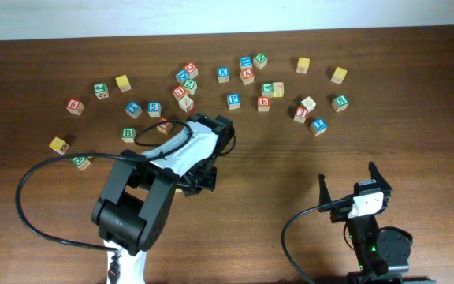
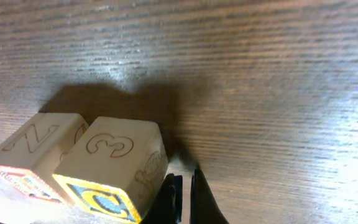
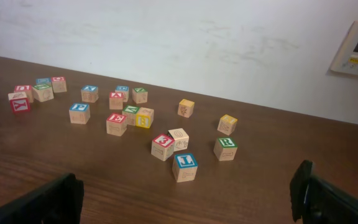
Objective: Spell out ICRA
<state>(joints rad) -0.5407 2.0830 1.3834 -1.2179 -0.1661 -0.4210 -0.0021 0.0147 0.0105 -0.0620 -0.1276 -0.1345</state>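
Overhead: letter cubes all over the bench [image 1: 416, 158]. The green R [image 1: 339, 102] sits far right of the bunch, and the red A [image 1: 247, 76] is up top in the middle. The left gripper [image 1: 199, 183] is low over the bench. The right gripper [image 1: 351, 185] is spread wide and empty.

Left wrist: gripper pinched closed on nothing, tips just beside the C cube [image 2: 114, 168], which has a carved "3" on top and a blue C in a yellow frame. It's touching a cube carved "Z" or "N" [image 2: 33, 146].

Right wrist: R near a red 3 [image 3: 163, 146] and a blue L [image 3: 185, 167].
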